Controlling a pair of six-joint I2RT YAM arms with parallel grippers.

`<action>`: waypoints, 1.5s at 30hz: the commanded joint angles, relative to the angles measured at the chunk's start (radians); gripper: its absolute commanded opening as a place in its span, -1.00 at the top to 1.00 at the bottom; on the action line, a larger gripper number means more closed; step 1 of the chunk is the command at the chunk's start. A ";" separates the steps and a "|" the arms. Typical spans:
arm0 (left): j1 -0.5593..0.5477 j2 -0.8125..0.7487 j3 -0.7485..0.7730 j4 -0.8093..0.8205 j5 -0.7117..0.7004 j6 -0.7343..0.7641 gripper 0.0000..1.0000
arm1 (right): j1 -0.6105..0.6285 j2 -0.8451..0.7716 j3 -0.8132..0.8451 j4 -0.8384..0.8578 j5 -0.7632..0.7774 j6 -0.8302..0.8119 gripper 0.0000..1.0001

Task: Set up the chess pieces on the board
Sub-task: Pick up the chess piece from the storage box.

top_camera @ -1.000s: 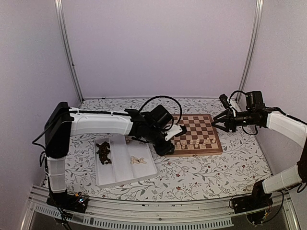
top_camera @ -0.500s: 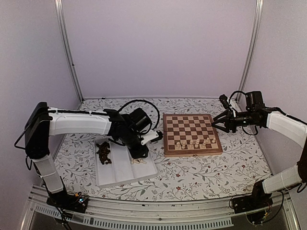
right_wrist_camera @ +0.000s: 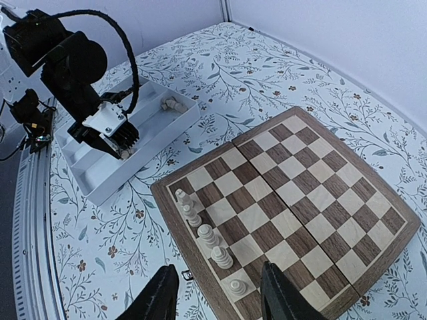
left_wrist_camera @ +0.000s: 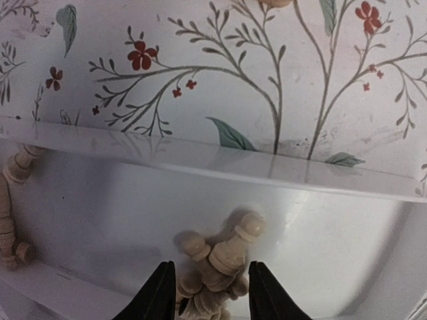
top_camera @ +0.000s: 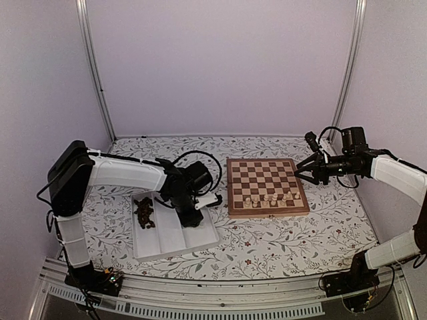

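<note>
The board (top_camera: 267, 170) lies right of centre, with several pale cream chess pieces (top_camera: 267, 198) in a row along its near edge; the right wrist view shows that row (right_wrist_camera: 207, 237) too. My left gripper (top_camera: 193, 219) is down in the right compartment of the white tray (top_camera: 172, 233). Its open jaws (left_wrist_camera: 209, 287) straddle a small heap of cream chessmen (left_wrist_camera: 230, 247) without pinching them. Dark brown chess pieces (top_camera: 143, 212) fill the tray's left compartment. My right gripper (top_camera: 298, 170) hovers open and empty beside the board's right edge (right_wrist_camera: 217, 273).
A flowered cloth (top_camera: 280, 243) covers the table. More cream pieces (left_wrist_camera: 10, 200) lie against the tray's left wall in the left wrist view. The tray's far wall (left_wrist_camera: 200, 160) runs just ahead of the left fingers. Enclosure walls and metal posts (top_camera: 93, 67) ring the table.
My left arm has swung from the board's left edge back to the tray and come down over the cream pieces in its right compartment. The right arm has stayed still.
</note>
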 commanded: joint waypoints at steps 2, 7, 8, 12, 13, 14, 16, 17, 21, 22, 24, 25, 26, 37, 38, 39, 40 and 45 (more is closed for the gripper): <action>0.006 0.040 0.021 -0.010 0.006 0.023 0.22 | -0.003 0.000 -0.004 -0.016 -0.019 -0.009 0.10; 0.008 0.067 0.016 -0.017 0.009 0.024 0.28 | -0.002 0.002 -0.005 -0.016 -0.025 -0.009 0.10; 0.008 0.068 0.012 -0.017 0.016 0.024 0.28 | -0.002 0.002 -0.005 -0.016 -0.028 -0.007 0.10; 0.009 0.063 -0.005 -0.016 0.048 0.021 0.37 | -0.002 0.010 -0.001 -0.014 -0.045 -0.001 0.10; 0.010 0.057 -0.011 -0.014 0.057 0.018 0.40 | -0.003 0.011 0.001 -0.016 -0.049 0.001 0.11; 0.011 0.050 -0.016 -0.014 0.066 0.016 0.44 | -0.003 0.014 0.004 -0.016 -0.055 0.005 0.11; 0.012 0.031 -0.030 -0.012 0.075 0.011 0.50 | 0.009 0.021 0.020 -0.029 -0.059 0.008 0.13; 0.013 0.017 -0.037 -0.009 0.079 0.008 0.53 | 0.022 0.024 0.033 -0.038 -0.053 0.009 0.14; 0.028 -0.046 -0.082 0.034 0.142 -0.012 0.61 | 0.123 0.062 0.111 -0.083 -0.008 0.005 0.15; 0.033 -0.063 -0.095 0.050 0.162 -0.017 0.62 | 0.152 0.075 0.136 -0.100 0.006 -0.002 0.16; 0.046 -0.093 -0.122 0.085 0.203 -0.032 0.63 | 0.216 0.121 0.186 -0.127 0.041 -0.018 0.16; 0.053 -0.109 -0.135 0.104 0.222 -0.040 0.64 | 0.249 0.138 0.211 -0.144 0.058 -0.025 0.16; 0.059 -0.123 -0.152 0.125 0.244 -0.047 0.65 | 0.280 0.170 0.240 -0.158 0.072 -0.033 0.16; 0.133 -0.266 -0.248 0.259 0.418 -0.136 0.66 | 0.516 0.396 0.494 -0.222 0.079 -0.002 0.18; 0.144 -0.277 -0.254 0.270 0.439 -0.144 0.66 | 0.532 0.416 0.515 -0.228 0.078 0.010 0.18; 0.155 -0.283 -0.259 0.279 0.458 -0.149 0.66 | 0.547 0.433 0.537 -0.233 0.079 0.018 0.18; 0.168 -0.289 -0.260 0.285 0.478 -0.155 0.65 | 0.564 0.458 0.556 -0.239 0.082 0.026 0.18; 0.229 -0.307 -0.266 0.320 0.624 -0.172 0.62 | 0.658 0.520 0.599 -0.228 0.165 0.021 0.13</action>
